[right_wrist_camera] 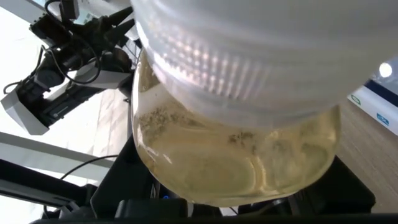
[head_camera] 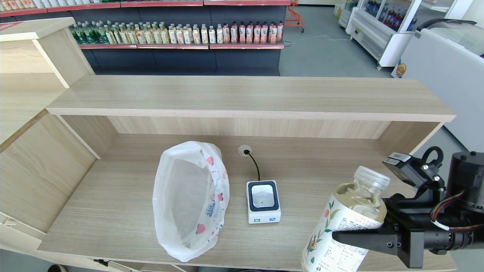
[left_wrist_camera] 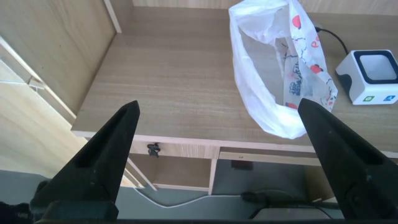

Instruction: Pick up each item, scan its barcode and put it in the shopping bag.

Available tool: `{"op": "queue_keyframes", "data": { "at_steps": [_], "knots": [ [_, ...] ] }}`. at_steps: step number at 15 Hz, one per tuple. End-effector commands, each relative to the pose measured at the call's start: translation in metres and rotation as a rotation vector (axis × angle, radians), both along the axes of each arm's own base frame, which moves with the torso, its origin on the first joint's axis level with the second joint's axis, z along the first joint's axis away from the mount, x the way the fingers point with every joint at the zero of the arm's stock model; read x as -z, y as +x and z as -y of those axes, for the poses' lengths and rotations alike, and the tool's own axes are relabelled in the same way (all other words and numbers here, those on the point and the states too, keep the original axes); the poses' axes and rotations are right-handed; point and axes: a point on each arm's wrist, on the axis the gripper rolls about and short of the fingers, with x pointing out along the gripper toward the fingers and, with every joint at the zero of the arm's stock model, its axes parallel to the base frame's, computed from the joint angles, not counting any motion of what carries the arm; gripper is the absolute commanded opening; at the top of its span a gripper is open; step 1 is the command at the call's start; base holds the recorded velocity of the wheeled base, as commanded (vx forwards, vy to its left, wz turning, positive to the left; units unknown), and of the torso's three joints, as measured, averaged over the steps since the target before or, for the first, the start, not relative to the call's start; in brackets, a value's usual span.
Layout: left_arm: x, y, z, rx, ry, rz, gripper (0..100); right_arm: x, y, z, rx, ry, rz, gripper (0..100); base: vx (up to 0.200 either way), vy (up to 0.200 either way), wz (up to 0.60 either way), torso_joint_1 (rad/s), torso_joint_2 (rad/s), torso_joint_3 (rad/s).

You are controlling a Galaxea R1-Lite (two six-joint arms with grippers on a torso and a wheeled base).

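Note:
A clear bottle of pale yellow drink [head_camera: 346, 223], with a white cap and a flowered label, hangs tilted over the counter's front right corner. My right gripper [head_camera: 353, 236] is shut on its body; one black finger [head_camera: 363, 240] lies across the label. In the right wrist view the bottle's shoulder [right_wrist_camera: 236, 155] and ribbed cap [right_wrist_camera: 261, 50] sit close up. The white scanner [head_camera: 263, 201] with its dark glass window lies mid-counter, to the left of the bottle. Left of it stands the open white shopping bag [head_camera: 191, 198]. My left gripper [left_wrist_camera: 217, 155] is open and holds nothing, above the counter's front edge, near the bag [left_wrist_camera: 273, 68].
The wooden counter [head_camera: 113, 211] has a raised back ledge [head_camera: 245, 94] and a side wall on the left [head_camera: 41, 170]. The scanner's black cable [head_camera: 255, 164] runs into a hole at the back. Drink shelves and freezers stand in the shop behind.

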Motion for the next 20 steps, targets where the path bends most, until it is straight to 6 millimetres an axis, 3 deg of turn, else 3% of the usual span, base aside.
{"op": "queue_keyframes", "data": {
  "at_steps": [1,5,9,10,11,12,16,20],
  "knots": [
    [0.000,0.000,0.000,0.000,0.000,0.000,100,0.000,0.000,0.000,0.004,-0.001,0.002,0,0.000,0.000,0.00,0.000,0.00,0.000],
    [0.000,0.000,0.000,0.000,0.000,0.000,100,-0.003,0.000,0.001,0.014,-0.001,0.033,0,0.000,0.000,0.00,0.000,0.00,0.000],
    [0.000,0.000,0.000,0.000,0.000,0.000,100,-0.011,0.020,0.019,0.324,-0.176,0.406,0,0.000,0.000,0.00,0.000,0.00,0.000],
    [0.000,0.000,0.000,0.000,0.000,0.000,100,-0.007,0.026,0.036,0.427,-0.345,0.616,0,0.000,0.000,0.00,0.000,0.00,0.000],
    [0.000,0.000,0.000,0.000,0.000,-0.001,100,-0.005,0.027,0.039,0.427,-0.395,0.688,0,0.000,0.000,0.00,0.000,0.00,0.000],
    [0.000,0.000,0.000,0.000,0.000,0.000,100,-0.005,0.028,0.045,0.407,-0.498,0.869,0,0.000,0.000,0.00,0.000,0.00,0.000],
    [0.000,0.000,0.000,0.000,0.000,0.000,100,-0.013,0.031,0.042,0.343,-0.615,1.244,0,0.000,0.000,0.00,0.000,0.00,0.000],
    [0.000,0.000,0.000,0.000,0.000,0.000,100,-0.016,0.032,0.032,0.303,-0.615,1.400,0,0.000,0.000,0.00,0.000,0.00,0.000]
  ]
}}
